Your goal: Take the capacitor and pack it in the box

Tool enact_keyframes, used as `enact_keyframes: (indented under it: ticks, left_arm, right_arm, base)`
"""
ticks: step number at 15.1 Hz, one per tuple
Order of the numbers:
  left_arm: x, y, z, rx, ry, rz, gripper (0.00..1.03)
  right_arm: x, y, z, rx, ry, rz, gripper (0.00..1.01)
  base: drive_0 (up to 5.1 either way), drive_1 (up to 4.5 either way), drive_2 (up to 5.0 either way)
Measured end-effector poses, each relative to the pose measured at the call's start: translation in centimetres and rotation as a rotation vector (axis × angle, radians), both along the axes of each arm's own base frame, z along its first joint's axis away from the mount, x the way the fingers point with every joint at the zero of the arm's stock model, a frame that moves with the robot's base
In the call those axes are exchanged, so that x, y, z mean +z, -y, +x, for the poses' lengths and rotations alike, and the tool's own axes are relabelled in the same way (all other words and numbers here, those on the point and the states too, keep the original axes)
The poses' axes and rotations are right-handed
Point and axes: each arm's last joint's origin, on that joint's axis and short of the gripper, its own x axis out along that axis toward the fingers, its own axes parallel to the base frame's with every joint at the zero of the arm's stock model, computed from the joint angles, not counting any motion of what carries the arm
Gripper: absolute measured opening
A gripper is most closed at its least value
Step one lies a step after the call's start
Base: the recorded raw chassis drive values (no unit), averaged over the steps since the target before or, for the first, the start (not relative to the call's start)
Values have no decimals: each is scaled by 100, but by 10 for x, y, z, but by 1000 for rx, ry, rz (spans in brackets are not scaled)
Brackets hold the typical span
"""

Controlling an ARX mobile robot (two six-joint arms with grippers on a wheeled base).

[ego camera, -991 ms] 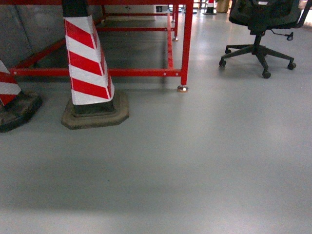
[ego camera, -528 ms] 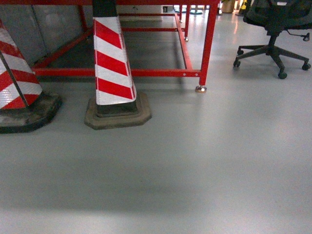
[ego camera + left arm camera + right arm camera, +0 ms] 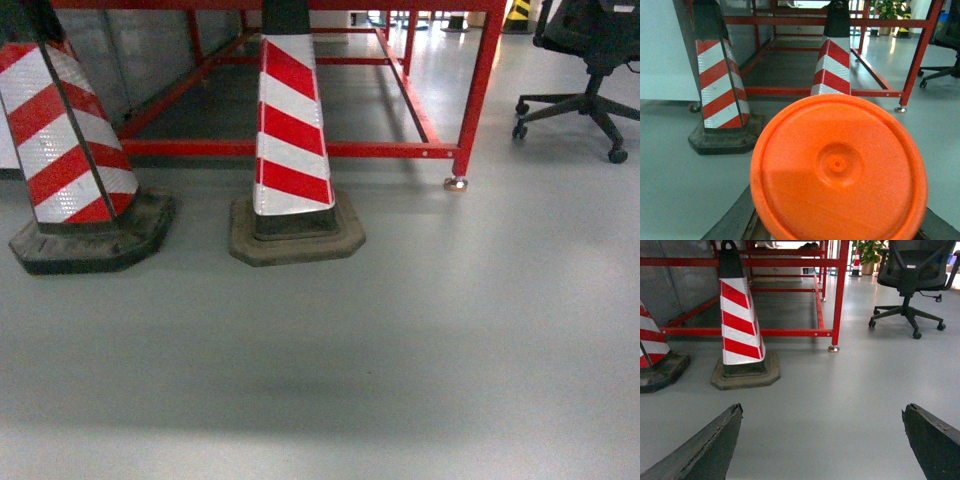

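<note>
The head view shows a grey floor (image 3: 400,340) with two red-and-white striped traffic cones. The nearer cone (image 3: 290,130) stands upright on a dark octagonal base, near the middle of the view. The second cone (image 3: 65,130) stands upright at the left edge, well apart from the first. Behind both cones runs a red steel frame (image 3: 300,149), its corner leg resting on a small foot (image 3: 455,183). A black office chair (image 3: 590,60) on castors stands at the upper right, clear of the frame.

Neither arm appears in the head view.

The left wrist view is dominated by a round orange disc (image 3: 840,167) with a small raised hub at its centre. The disc sits directly in front of the camera and hides the left gripper's fingertips; only dark edges (image 3: 732,220) show below it. The left jaws hold the disc.

In the right wrist view the right gripper (image 3: 822,440) has its jaws spread wide, one dark finger (image 3: 705,445) at the lower left and the other at the lower right, with bare floor between them. They hold nothing.

The box is not visible in any view. No capacitor can be identified in any view.
</note>
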Motion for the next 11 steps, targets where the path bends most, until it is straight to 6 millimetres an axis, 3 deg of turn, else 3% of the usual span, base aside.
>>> enact_keyframes:
  ticks: [6, 9, 11]
  left_arm:
    - [0, 0, 0, 1, 0, 0, 44]
    - [0, 0, 0, 1, -1, 0, 44]
    - [0, 0, 0, 1, -1, 0, 44]
  right_arm:
    - [0, 0, 0, 2, -2, 0, 98]
    - [0, 0, 0, 1, 0, 0, 98]
    - [0, 0, 0, 1, 0, 0, 98]
  base:
    - [-498, 248, 248]
    - [0, 0, 0]
    - [-6, 372, -385]
